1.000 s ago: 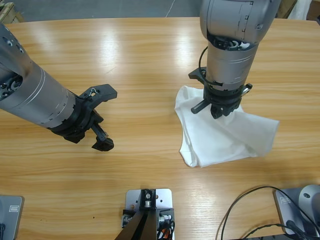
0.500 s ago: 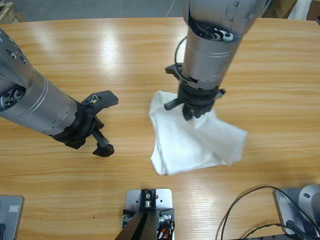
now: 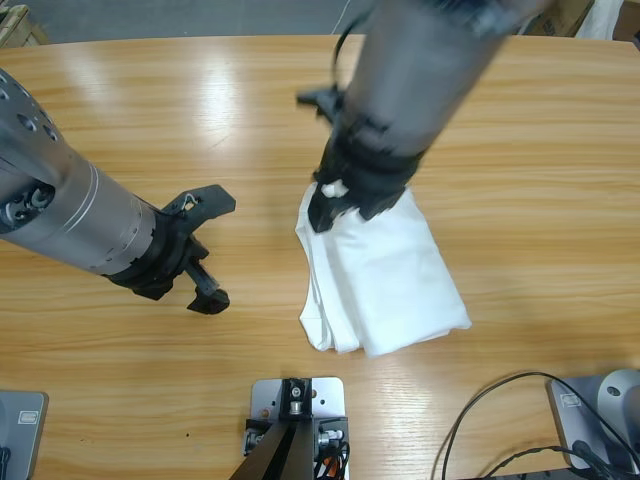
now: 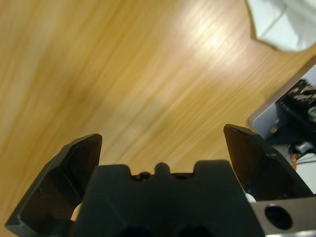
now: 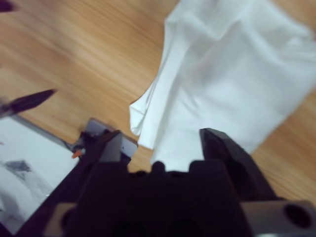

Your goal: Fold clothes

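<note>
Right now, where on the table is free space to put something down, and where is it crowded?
Bare wood lies along the far edge of the table and right of the T-shirt. The near strip left of the rig is also free. It is crowded in the middle: the right gripper is open above the T-shirt, and the open left gripper hovers beside it.

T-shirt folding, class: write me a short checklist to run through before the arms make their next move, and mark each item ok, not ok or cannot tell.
1. Right gripper open above the T-shirt: ok.
2. T-shirt lies wholly on the table: ok.
3. Left gripper open and empty: ok.
4. Left gripper apart from the cloth, bare wood between them: ok.
5. T-shirt folded flat and neat: not ok, the layers bunch along one edge.
6. Chest logo facing inward: cannot tell.
</note>
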Motion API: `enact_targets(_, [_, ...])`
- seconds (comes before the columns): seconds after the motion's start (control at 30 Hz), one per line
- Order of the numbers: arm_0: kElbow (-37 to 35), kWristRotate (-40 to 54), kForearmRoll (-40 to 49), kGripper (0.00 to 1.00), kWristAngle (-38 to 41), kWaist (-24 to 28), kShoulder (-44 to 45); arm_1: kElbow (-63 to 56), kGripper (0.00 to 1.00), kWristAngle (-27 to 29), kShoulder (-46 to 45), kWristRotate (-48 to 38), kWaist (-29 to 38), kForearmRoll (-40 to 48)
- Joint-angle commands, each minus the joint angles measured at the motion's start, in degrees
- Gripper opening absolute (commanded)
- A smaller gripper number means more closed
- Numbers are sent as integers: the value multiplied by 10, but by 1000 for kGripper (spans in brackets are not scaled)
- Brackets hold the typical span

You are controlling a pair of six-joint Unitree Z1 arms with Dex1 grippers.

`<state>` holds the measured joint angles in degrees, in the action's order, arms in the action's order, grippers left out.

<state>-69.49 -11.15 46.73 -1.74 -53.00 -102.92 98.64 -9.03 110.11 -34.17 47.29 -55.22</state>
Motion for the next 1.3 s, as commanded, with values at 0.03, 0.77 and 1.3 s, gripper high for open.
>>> enact_targets(0.03, [-116, 116, 24, 722, -23, 26, 18, -66, 627, 37, -192, 12, -4, -54])
enact_targets(0.77, [-631, 231, 299, 0, 89, -54, -313, -411, 0, -48, -172, -45, 18, 242])
enact_targets(1.3, [-705, 82, 341, 0, 30, -30, -404, -468, 0, -2, -135, -72, 52, 337])
